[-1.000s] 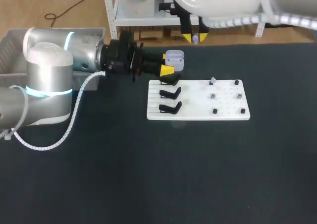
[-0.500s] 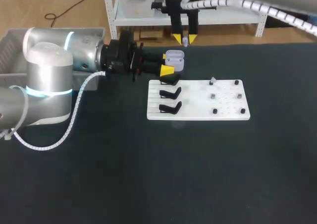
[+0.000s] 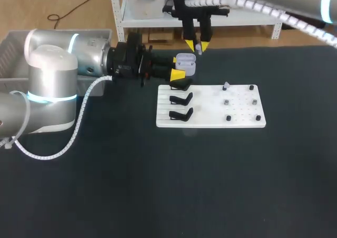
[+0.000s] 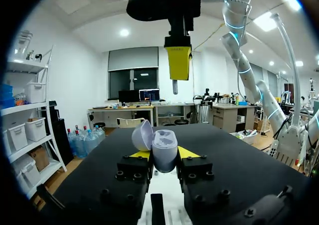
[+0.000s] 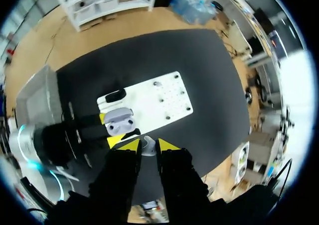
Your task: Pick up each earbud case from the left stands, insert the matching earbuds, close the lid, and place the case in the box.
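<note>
One open case [image 4: 163, 146] in left hand [image 4: 164, 155], earbud [image 3: 198, 48] in right hand [image 5: 145, 144]

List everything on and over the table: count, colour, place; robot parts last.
earbud case: one, pale grey, lid open, in the left gripper by the board's far-left corner.
earbuds: two, pale, one in the right gripper above the case, one on a far peg of the board.
board: one, white, mid-table.
stands: two clearly seen, black, board's left side.
pegs: six, dark, board's right half.
box: one, grey, table's left edge.
table: one, black.
left gripper: one, yellow-tipped fingers, shut on the case.
right gripper: one, yellow-tipped fingers, shut on an earbud.
</note>
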You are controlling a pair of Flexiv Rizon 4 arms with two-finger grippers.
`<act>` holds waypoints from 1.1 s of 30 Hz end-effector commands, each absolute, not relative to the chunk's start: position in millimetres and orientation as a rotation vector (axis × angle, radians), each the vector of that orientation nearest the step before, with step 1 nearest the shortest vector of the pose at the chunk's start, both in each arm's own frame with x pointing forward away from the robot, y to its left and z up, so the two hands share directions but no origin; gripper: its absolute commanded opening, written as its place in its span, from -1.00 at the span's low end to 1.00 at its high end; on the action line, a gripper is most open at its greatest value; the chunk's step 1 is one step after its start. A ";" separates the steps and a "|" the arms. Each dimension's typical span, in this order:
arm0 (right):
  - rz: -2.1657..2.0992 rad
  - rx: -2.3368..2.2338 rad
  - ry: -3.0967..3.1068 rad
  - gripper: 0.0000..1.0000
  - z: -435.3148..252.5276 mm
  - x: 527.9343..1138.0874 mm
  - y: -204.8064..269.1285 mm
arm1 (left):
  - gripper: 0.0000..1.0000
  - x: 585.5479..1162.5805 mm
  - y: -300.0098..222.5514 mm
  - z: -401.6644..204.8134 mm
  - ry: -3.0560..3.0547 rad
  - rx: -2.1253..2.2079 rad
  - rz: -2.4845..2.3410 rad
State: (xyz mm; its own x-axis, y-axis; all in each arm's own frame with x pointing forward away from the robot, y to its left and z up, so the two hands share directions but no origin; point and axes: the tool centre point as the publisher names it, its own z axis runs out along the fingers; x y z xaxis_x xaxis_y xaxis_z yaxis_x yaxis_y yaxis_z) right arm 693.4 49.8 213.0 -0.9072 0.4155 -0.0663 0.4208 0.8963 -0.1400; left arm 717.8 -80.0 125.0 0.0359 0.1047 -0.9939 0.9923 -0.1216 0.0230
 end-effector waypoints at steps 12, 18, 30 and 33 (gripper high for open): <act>-0.253 0.993 2.996 -1.00 210.3 711.0 50.8 | -1.00 717.2 -80.2 124.4 1.204 1.389 -1.220; -0.253 0.993 2.996 -1.00 210.3 711.0 50.8 | -1.00 717.2 -80.2 124.4 1.204 1.389 -1.220; -0.253 1.025 2.988 -1.00 207.7 710.0 59.5 | -1.00 717.2 -80.2 124.4 1.204 1.389 -1.220; -0.258 1.038 2.980 -1.00 206.5 707.2 62.0 | -1.00 717.2 -80.2 124.4 1.204 1.389 -1.220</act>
State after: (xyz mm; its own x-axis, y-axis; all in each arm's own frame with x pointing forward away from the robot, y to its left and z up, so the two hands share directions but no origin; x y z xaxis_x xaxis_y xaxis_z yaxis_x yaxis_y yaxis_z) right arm 711.1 60.2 208.1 -0.7883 0.6149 -0.0199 0.6094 0.7760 -0.1630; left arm 717.8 -80.0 125.1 0.0359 0.1047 -0.9939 0.9923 -0.1216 0.0230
